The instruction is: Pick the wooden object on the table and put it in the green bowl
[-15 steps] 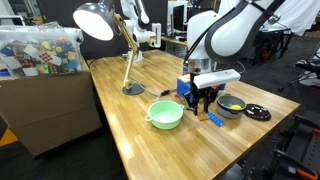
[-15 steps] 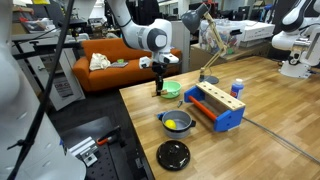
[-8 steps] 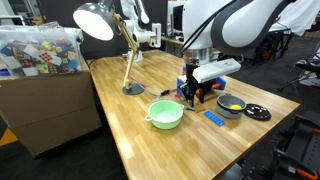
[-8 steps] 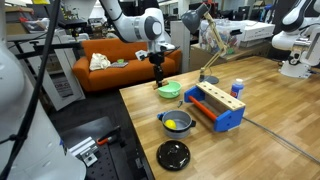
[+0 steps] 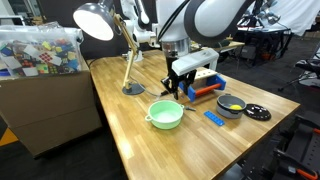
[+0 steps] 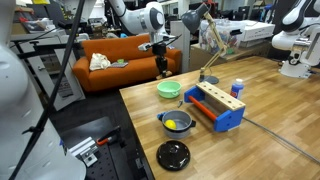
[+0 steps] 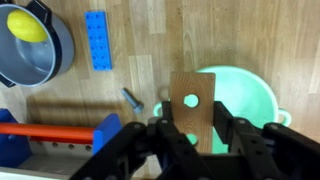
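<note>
In the wrist view my gripper [image 7: 190, 135] is shut on the wooden object [image 7: 187, 105], a tan block with round holes, held upright between the fingers. The green bowl [image 7: 250, 95] lies below and behind it, and the block overlaps the bowl's left part. In both exterior views the gripper [image 5: 178, 88] [image 6: 163, 70] hangs above the table, over or just beside the green bowl [image 5: 166, 114] [image 6: 170, 89]. The block is too small to make out there.
A grey bowl with yellow contents [image 5: 231, 105] [image 7: 35, 40], a black disc [image 5: 257, 113], a flat blue strip [image 5: 214, 118] [image 7: 97, 40] and a blue-and-orange toy box [image 5: 203, 88] [image 6: 215, 105] lie near. A desk lamp [image 5: 110, 30] stands behind. A small bolt [image 7: 132, 98] lies by the bowl.
The arm has risen from the table by the toy box and moved toward the green bowl, carrying the wooden object.
</note>
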Controlling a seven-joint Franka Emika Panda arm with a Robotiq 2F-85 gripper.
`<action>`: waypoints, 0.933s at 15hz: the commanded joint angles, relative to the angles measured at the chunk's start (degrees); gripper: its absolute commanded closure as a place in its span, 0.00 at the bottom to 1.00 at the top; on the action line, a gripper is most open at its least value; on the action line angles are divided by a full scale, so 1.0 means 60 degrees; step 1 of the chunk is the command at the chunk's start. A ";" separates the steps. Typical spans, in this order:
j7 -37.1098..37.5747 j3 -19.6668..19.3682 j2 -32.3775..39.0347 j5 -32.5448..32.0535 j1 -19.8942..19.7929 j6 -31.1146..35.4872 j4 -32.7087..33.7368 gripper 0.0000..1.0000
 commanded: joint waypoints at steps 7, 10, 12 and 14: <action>-0.0495 -0.0294 0.2787 -0.0671 0.0708 -0.1232 0.3635 0.81; -0.0711 -0.0400 0.3566 -0.0526 0.0708 -0.1631 0.4556 0.81; -0.0818 -0.0450 0.4024 -0.0452 0.0715 -0.1934 0.5024 0.81; -0.0907 -0.0436 0.4393 -0.0343 0.0690 -0.2196 0.5318 0.81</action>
